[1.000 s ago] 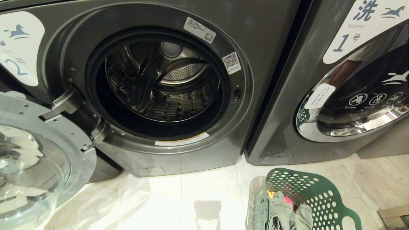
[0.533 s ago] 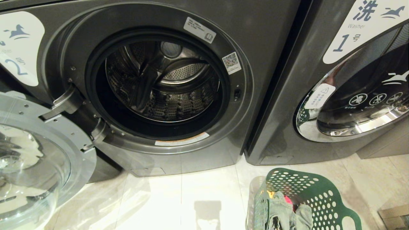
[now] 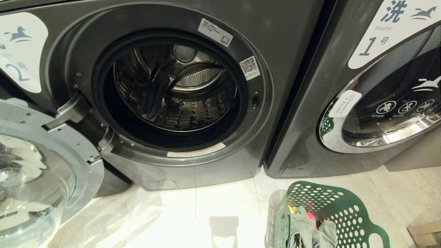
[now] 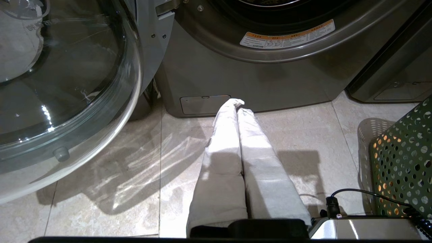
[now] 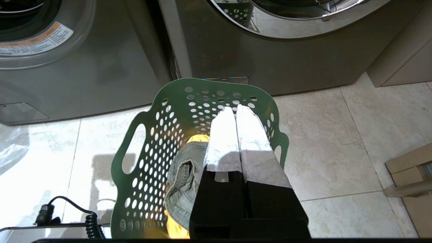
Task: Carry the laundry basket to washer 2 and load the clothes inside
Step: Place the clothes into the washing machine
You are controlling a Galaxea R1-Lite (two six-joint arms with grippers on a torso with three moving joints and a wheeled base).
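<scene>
Washer 2 [image 3: 282,44] fills the head view, its steel drum [image 3: 175,89] bare. Its glass door [image 3: 38,172] hangs swung out at the left. The green perforated laundry basket [image 3: 339,210] stands on the tiles in front of the gap between the two machines. Inside lie the clothes [image 3: 306,225]: faded denim on top, with yellow and pink cloth beneath. My right gripper [image 5: 235,108] hangs shut above the basket [image 5: 148,148] and the denim [image 5: 185,182], holding nothing. My left gripper [image 4: 237,103] is shut and empty over the floor before washer 2's base [image 4: 270,77].
Washer 1 [image 3: 344,103] stands to the right with its door closed. A cardboard box [image 3: 425,232] sits on the floor at the far right. Pale floor tiles [image 3: 193,213] stretch between the open door and the basket.
</scene>
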